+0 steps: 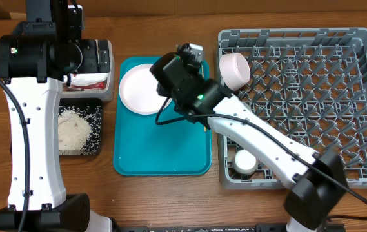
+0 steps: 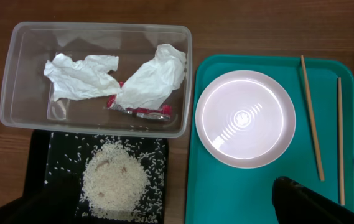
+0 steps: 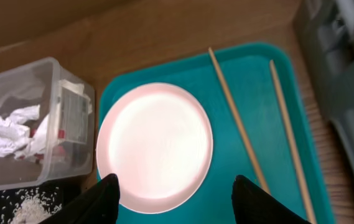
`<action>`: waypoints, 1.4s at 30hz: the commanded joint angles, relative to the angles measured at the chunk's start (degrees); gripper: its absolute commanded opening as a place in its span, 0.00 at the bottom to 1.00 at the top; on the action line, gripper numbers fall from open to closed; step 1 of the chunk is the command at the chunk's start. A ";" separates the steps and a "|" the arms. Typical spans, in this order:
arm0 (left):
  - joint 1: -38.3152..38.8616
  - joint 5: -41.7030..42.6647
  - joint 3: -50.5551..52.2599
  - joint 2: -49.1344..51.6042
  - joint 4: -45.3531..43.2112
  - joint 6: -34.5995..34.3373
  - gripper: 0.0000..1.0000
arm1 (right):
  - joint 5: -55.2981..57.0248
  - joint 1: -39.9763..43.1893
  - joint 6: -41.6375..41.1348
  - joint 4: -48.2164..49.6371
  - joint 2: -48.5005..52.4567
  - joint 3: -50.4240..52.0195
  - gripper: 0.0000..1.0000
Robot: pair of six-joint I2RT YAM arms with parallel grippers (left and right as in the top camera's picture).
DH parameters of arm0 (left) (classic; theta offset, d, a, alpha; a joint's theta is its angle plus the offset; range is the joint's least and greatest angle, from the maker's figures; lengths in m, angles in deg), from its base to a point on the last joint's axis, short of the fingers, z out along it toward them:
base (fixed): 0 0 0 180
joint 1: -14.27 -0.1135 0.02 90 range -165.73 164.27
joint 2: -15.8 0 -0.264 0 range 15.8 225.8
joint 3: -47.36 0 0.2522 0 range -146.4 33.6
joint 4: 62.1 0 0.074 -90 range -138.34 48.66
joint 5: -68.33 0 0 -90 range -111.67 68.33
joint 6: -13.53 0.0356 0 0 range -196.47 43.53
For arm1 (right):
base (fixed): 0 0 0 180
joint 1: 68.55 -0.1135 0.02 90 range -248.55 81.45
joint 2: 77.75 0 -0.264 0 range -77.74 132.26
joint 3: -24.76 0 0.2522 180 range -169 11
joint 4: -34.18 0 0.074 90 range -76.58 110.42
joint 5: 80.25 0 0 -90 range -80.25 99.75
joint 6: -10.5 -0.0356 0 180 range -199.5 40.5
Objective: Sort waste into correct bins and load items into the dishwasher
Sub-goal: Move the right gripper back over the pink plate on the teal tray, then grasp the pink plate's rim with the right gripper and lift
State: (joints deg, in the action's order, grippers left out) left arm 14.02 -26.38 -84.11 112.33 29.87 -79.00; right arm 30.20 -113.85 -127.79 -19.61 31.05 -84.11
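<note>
A round pinkish-white plate [image 1: 138, 90] lies on the teal tray [image 1: 160, 151], with two wooden chopsticks [image 3: 239, 124] to its right. My right gripper [image 3: 177, 190] is open and empty, hovering by the plate's right edge with a finger on either side; in the overhead view it [image 1: 173, 74] covers part of the plate. My left gripper [image 2: 177, 208] is open and empty, high over the bins. The clear tub [image 2: 15, 93] holds crumpled napkins [image 2: 155, 78] and a red-marked wrapper [image 2: 142, 111]. The black tray [image 2: 161, 155] holds a rice pile [image 2: 111, 180].
The grey dish rack [image 1: 312, 96] fills the right side, holding a pale bowl [image 1: 235, 69] at its back-left corner and a small white cup [image 1: 244, 161] at its front-left. The rack's edge shows in the right wrist view [image 3: 332, 56]. The plate also shows in the left wrist view [image 2: 245, 118].
</note>
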 commanded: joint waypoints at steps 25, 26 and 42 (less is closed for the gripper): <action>-0.15 -0.37 -0.90 -0.59 -0.02 1.29 1.00 | -19.41 4.61 -10.49 6.80 20.15 1.20 0.07; -0.15 -0.37 -0.90 -0.59 -0.02 1.29 1.00 | -20.02 4.61 -10.45 6.78 20.13 1.20 0.04; -0.15 -0.37 -0.90 -0.59 -0.02 1.29 1.00 | 6.03 9.81 8.33 -8.39 -2.91 -2.14 0.04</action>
State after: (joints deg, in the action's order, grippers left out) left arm 14.02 -26.46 -84.11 112.33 29.89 -78.98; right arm 21.70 -105.12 -123.97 -26.89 39.31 -83.52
